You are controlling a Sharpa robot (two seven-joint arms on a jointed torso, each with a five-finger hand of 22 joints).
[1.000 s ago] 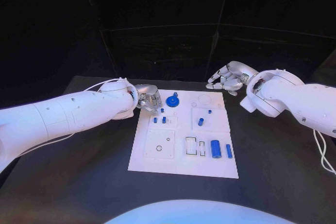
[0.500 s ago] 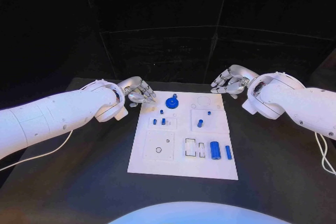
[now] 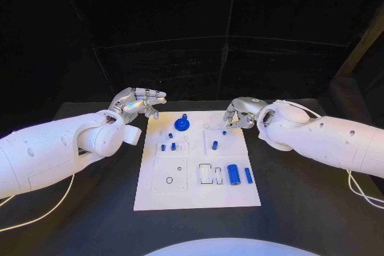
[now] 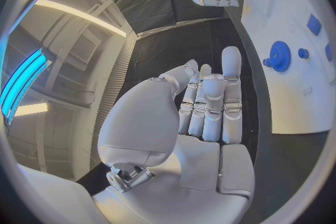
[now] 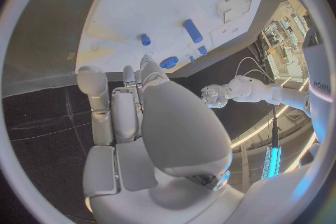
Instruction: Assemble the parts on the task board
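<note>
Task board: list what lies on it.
On the task board: a blue gear, several small blue pegs, two blue cylinders. The right hand covers its far corner.

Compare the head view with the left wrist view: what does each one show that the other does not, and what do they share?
Head view alone: the near end of the task board, with the large blue cylinder and the slim blue bar lying beside it. Left wrist view alone: the inner side of the left hand, fingers straight, holding nothing. Both: the blue gear at the board's far end, and the right hand near the board's far right corner, with nothing seen in it.
</note>
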